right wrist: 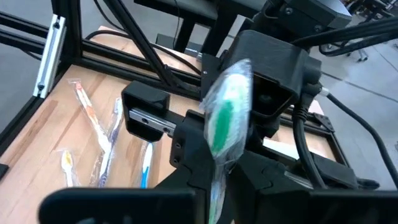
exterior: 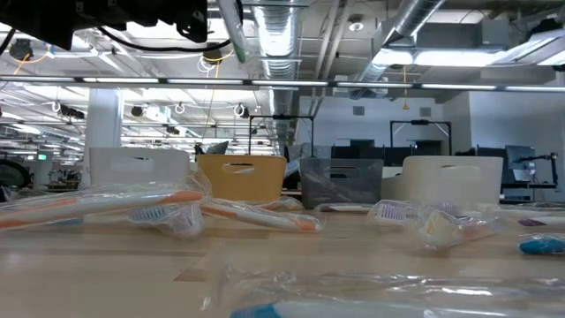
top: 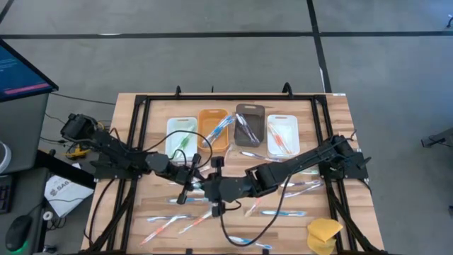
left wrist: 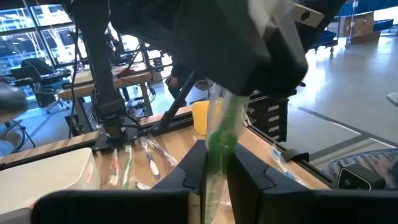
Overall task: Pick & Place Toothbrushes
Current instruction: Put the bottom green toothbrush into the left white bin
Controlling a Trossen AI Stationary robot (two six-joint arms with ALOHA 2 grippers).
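High view: both arms meet over the middle of the bench (top: 340,106); the left gripper (top: 190,185) and the right gripper (top: 214,190) stand nearly tip to tip, apart from the four bins (top: 214,126) along the far edge; loose toothbrushes (top: 282,212) lie scattered toward the near edge, and a yellow sponge (top: 324,234) sits at the near right corner. Low view: wrapped toothbrushes lie flat on the bench surface, bins behind them; neither gripper's tips are shown clearly here. Left wrist view: the left fingers (left wrist: 186,174) are clenched on a wrapped green toothbrush (left wrist: 221,140), which runs straight out from between them up to the right gripper's body; its long axis lies along the line joining the two grippers. Right wrist view: the same green toothbrush rises from between the right fingers (right wrist: 193,158), which also clamp it; each arm thus grasps one end. Judgement: a handover is in progress, and one grip must release before transport to a bin.
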